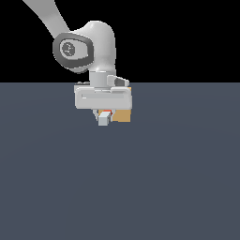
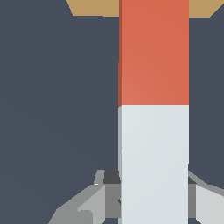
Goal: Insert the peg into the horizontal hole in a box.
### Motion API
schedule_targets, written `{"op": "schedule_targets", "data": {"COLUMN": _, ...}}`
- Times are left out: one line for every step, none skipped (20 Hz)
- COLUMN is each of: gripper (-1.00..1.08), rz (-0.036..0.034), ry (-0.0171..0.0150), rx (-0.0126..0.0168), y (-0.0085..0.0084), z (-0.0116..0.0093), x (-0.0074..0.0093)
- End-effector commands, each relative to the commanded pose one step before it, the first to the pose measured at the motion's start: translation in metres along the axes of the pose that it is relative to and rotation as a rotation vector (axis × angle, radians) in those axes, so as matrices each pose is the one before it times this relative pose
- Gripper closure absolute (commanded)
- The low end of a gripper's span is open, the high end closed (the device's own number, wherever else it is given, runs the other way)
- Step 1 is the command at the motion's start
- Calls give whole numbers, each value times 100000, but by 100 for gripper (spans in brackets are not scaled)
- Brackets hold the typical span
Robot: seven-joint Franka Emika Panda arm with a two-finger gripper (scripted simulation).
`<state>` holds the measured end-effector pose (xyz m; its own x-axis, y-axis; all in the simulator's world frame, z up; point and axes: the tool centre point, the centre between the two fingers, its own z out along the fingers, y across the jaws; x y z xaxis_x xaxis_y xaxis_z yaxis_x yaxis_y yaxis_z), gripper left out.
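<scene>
Low over the grey floor (image 1: 56, 187), near the middle of the exterior view, my gripper (image 1: 105, 114) hung with the peg (image 1: 104, 118) in it, and the box (image 1: 123, 115) sat just behind and toward that view's right, mostly hidden by the hand. On the wrist view the peg (image 2: 154, 109) ran straight away from the camera, whitish-grey at my end and orange-red at the far end, with that red end reaching the tan box (image 2: 92, 7). I could not see the hole in either picture, nor tell whether the tip had already entered it.

My judgement was that the step in hand was the push itself. To do it well I needed to keep the peg level and square to the box face, advance slowly along the peg's own axis, and back off and re-centre at any sign of the box sliding, since a tip caught on the rim would only shove the block away.

Both fingers (image 2: 87, 205) were closed in against the grey half of the peg, one on each side, gripping it near its rear end.
</scene>
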<state>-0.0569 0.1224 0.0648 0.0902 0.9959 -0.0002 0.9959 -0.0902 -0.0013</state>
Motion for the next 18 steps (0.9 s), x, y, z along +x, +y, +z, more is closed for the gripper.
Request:
{"op": "schedule_targets", "data": {"gripper": 108, "rz": 889, "ry": 12, "rx": -129, "y": 246, "z": -181, "x": 1018}}
{"op": "schedule_targets", "data": {"gripper": 108, "rz": 195, "ry": 0, "rx": 0, "y": 58, "z": -32, "x": 289}}
{"op": "schedule_targets", "data": {"gripper": 108, "rz": 154, "ry": 0, "rx": 0, "y": 51, "z": -25, "x": 236}}
{"op": "schedule_targets", "data": {"gripper": 108, "rz": 120, "ry": 0, "rx": 0, "y": 46, "z": -19, "x": 179}}
{"op": "schedule_targets", "data": {"gripper": 108, "rz": 98, "ry": 1, "rx": 0, "y": 43, "z": -13, "x": 115}}
{"op": "schedule_targets", "data": {"gripper": 108, "rz": 0, "ry": 0, "rx": 0, "y": 26, "z": -6, "x": 91}}
{"op": "schedule_targets", "data": {"gripper": 108, "rz": 0, "ry": 0, "rx": 0, "y": 28, "z": 0, "x": 14}}
{"op": "schedule_targets", "data": {"gripper": 108, "rz": 0, "ry": 0, "rx": 0, "y": 26, "z": 5, "x": -48}}
{"op": "schedule_targets", "data": {"gripper": 108, "rz": 0, "ry": 0, "rx": 0, "y": 10, "z": 3, "x": -31}}
{"op": "schedule_targets", "data": {"gripper": 108, "rz": 0, "ry": 0, "rx": 0, "y": 0, "z": 0, "x": 0}}
{"op": "schedule_targets", "data": {"gripper": 108, "rz": 0, "ry": 0, "rx": 0, "y": 0, "z": 0, "x": 0}}
{"op": "schedule_targets", "data": {"gripper": 108, "rz": 0, "ry": 0, "rx": 0, "y": 0, "z": 0, "x": 0}}
{"op": "schedule_targets", "data": {"gripper": 108, "rz": -7, "ry": -54, "rx": 144, "y": -56, "z": 72, "x": -25}}
{"op": "schedule_targets", "data": {"gripper": 108, "rz": 0, "ry": 0, "rx": 0, "y": 0, "z": 0, "x": 0}}
{"op": "schedule_targets", "data": {"gripper": 108, "rz": 0, "ry": 0, "rx": 0, "y": 0, "z": 0, "x": 0}}
{"op": "schedule_targets", "data": {"gripper": 108, "rz": 0, "ry": 0, "rx": 0, "y": 0, "z": 0, "x": 0}}
{"op": "schedule_targets", "data": {"gripper": 108, "rz": 2, "ry": -53, "rx": 127, "y": -46, "z": 62, "x": -21}}
{"op": "schedule_targets", "data": {"gripper": 108, "rz": 0, "ry": 0, "rx": 0, "y": -2, "z": 0, "x": 40}}
